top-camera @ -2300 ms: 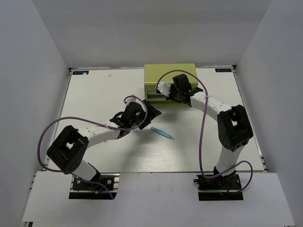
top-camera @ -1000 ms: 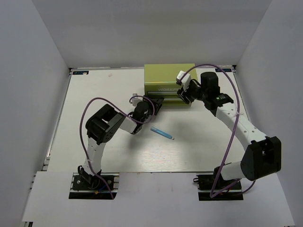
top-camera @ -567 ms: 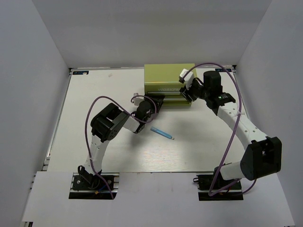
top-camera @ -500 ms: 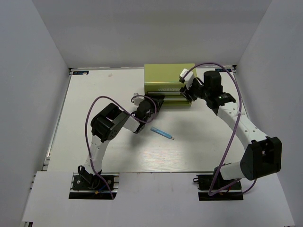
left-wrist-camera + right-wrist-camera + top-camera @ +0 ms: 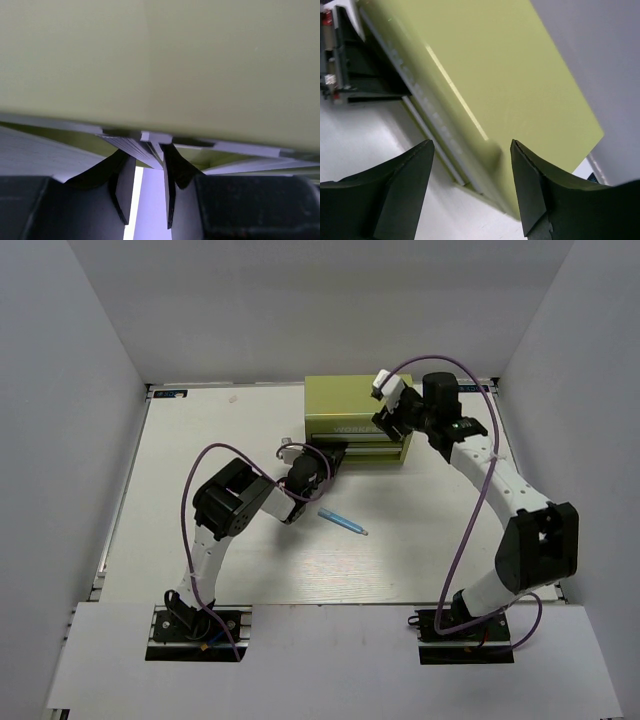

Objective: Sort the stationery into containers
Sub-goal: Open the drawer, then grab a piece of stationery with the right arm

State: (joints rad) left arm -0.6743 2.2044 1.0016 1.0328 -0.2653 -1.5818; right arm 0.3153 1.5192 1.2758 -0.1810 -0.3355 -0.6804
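Observation:
The olive-green tool chest (image 5: 350, 395), the container, stands at the table's far middle, its drawers facing me. My left gripper (image 5: 329, 453) is pressed against the left end of its front. In the left wrist view the chest (image 5: 200, 60) fills the top, and the left gripper (image 5: 149, 150) has its jaws pinched on the thin grey edge of a drawer handle (image 5: 132, 145). My right gripper (image 5: 388, 418) hovers open over the chest's right front corner (image 5: 485, 65), holding nothing. A thin blue pen (image 5: 343, 522) lies on the table in front of the chest. No other stationery shows.
White walls close in the table (image 5: 220, 440) on three sides. The left gripper's black body (image 5: 350, 85) shows at the chest's front in the right wrist view. Purple cables loop above both arms.
My left jaws have narrowed onto the drawer handle. The right gripper has risen over the chest's corner, and its jaws have spread wider. The blue pen has not moved.

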